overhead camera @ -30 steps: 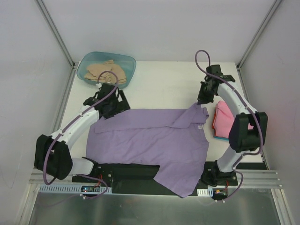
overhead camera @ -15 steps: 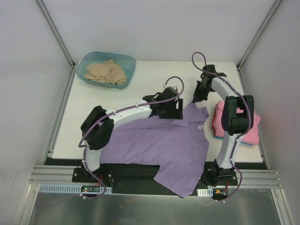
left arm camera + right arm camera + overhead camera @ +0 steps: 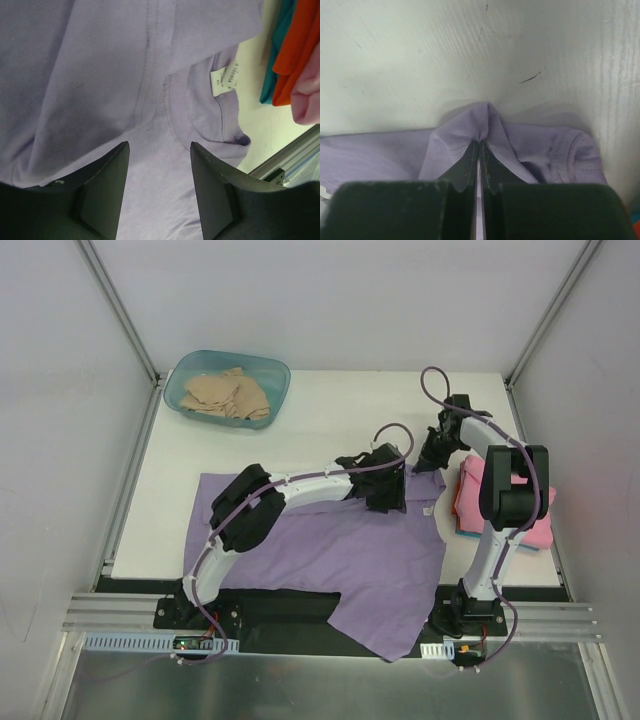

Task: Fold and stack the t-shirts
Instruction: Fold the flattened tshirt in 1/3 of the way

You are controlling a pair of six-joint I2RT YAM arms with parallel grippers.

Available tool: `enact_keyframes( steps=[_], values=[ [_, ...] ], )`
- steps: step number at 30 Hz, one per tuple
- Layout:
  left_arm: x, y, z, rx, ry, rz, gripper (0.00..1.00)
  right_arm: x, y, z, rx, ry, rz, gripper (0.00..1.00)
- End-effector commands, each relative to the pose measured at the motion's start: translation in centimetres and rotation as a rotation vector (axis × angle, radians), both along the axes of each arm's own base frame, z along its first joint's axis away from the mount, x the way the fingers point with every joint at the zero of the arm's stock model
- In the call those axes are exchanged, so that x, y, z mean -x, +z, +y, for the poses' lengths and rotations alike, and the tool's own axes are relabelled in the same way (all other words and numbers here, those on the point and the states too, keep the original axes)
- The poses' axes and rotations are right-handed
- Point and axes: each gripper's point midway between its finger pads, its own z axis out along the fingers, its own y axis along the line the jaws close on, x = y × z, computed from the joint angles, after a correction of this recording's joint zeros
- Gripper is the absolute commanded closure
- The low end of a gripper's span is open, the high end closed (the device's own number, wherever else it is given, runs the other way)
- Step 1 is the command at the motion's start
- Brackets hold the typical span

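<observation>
The lavender t-shirt (image 3: 330, 550) lies spread on the table, its near hem hanging over the front edge. My left gripper (image 3: 386, 490) reaches across it, open and empty, just above the cloth by the collar; the left wrist view (image 3: 159, 146) shows the collar label (image 3: 225, 80). My right gripper (image 3: 431, 459) is shut on a pinched fold of the lavender shirt (image 3: 485, 117) at its far right corner, beside the collar (image 3: 575, 155). The folded pink t-shirt (image 3: 500, 502) lies at the right. The tan t-shirt (image 3: 228, 392) sits crumpled in the teal tub (image 3: 275, 372).
Orange (image 3: 295, 45) and teal (image 3: 277, 55) cloth lies under the pink shirt, close to the lavender collar. The tub stands at the far left corner. Metal frame posts and white walls close in the table. A rail (image 3: 330, 625) runs along the front edge.
My left arm has swung from the far left near the tub, rightward across the lavender shirt to its collar. My right gripper has kept its hold and shifted slightly right.
</observation>
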Motion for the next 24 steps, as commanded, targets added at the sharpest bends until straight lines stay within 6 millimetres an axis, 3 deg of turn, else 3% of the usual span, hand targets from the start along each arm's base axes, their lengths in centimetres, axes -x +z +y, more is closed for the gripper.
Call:
enact_keyframes(
  steps=[1,9,15,19,24],
  values=[
    [-0.9,0.3,-1.3,0.019,0.049,-0.028,0.50,-0.8,2.6,0.5,-0.047,0.002,-0.083,0.99],
    [-2.1,-1.2,-1.4,-0.022,0.094,-0.058,0.54,-0.8,2.7,0.6,-0.060,0.010,-0.099,0.99],
    [-3.3,-0.8,-1.6,-0.025,0.132,-0.099,0.63,-0.7,2.4,0.2,-0.039,0.013,-0.098,0.99],
    [-3.6,-1.3,-1.4,-0.042,0.164,-0.100,0.74,-0.6,2.2,0.4,-0.047,0.017,-0.098,0.99],
    [-4.0,-1.7,-1.3,-0.065,0.180,-0.101,0.80,-0.6,2.1,0.5,-0.051,0.019,-0.098,0.99]
  ],
)
